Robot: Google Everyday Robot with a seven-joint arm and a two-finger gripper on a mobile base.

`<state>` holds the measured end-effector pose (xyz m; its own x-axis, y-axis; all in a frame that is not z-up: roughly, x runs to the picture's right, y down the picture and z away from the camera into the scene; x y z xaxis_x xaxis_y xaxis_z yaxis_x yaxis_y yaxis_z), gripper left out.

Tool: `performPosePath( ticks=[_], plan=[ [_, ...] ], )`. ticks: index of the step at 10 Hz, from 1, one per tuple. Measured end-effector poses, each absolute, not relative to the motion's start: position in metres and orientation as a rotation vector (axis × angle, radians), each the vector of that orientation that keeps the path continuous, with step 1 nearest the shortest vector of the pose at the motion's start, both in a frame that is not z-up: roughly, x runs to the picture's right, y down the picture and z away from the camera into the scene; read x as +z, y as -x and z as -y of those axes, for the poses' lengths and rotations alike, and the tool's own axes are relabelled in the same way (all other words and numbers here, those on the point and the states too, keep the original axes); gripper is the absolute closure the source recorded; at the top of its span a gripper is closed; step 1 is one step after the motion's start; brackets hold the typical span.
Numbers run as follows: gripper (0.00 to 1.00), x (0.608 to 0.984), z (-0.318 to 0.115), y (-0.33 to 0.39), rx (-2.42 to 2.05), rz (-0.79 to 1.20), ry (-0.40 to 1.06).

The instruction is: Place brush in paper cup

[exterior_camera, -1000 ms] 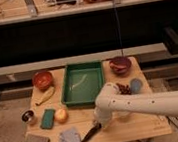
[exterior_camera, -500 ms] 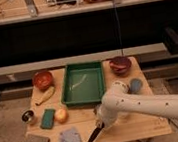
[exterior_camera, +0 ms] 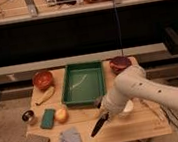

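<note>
Tool (exterior_camera: 105, 115) grips brush (exterior_camera: 97, 128) near green tray (exterior_camera: 82, 103) and cloth (exterior_camera: 69, 139).

pincer (exterior_camera: 103, 114) low over front part of light wooden counter (exterior_camera: 142, 126). straight behind pincer, past counter's far edge: long pale grey rail (exterior_camera: 31, 67) across whole width, dark recess (exterior_camera: 52, 38) above it. higher still, shelf (exterior_camera: 8, 19) with grey metal posts (exterior_camera: 32, 7), stuff on it too blurry to call. thin black cable (exterior_camera: 119, 30) hangs down back there. floor (exterior_camera: 5, 124) off to side of pincer: speckled beige-grey. light warm, kinda dim.
</note>
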<state>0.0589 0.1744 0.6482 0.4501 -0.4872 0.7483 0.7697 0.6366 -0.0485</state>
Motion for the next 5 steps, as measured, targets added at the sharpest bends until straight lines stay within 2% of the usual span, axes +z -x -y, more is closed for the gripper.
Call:
performPosePath(
  ticks=[3,5],
  plan=[
    [1.00,0.612,-0.136,-0.098,-0.760,0.847,0.356],
    [1.00,0.606,-0.118,-0.129,-0.692,0.855,0.344]
  ],
)
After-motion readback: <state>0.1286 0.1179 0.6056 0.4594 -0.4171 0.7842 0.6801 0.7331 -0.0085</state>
